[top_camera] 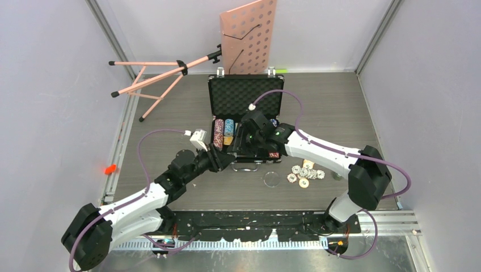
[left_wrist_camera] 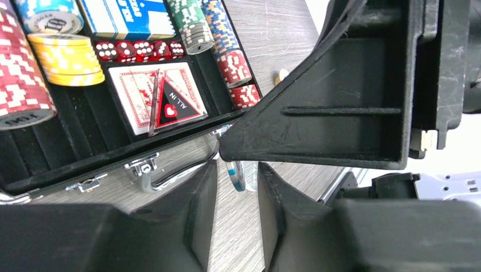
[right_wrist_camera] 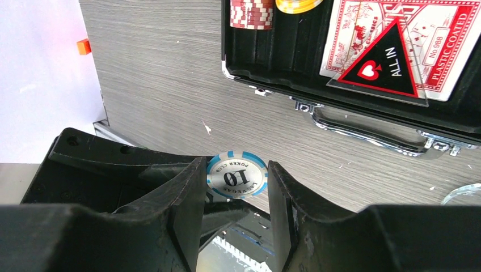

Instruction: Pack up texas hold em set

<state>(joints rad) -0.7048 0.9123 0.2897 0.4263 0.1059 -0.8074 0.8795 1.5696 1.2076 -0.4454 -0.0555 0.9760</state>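
While my right gripper point(right_wrist_camera: 236, 190) pinches the blue chip point(right_wrist_camera: 236, 176) by its rim, my left gripper point(left_wrist_camera: 238, 187) stands with jaws parted, a finger on each side of that chip and a gap showing on both sides. Just ahead of both tools lies the open briefcase point(top_camera: 238, 96), its front edge and silver handle point(right_wrist_camera: 363, 133) nearest the fingertips. Bare table point(right_wrist_camera: 159, 85) spreads ahead-left of the right tool. The right tool's finger hangs close over the left tool's tips.
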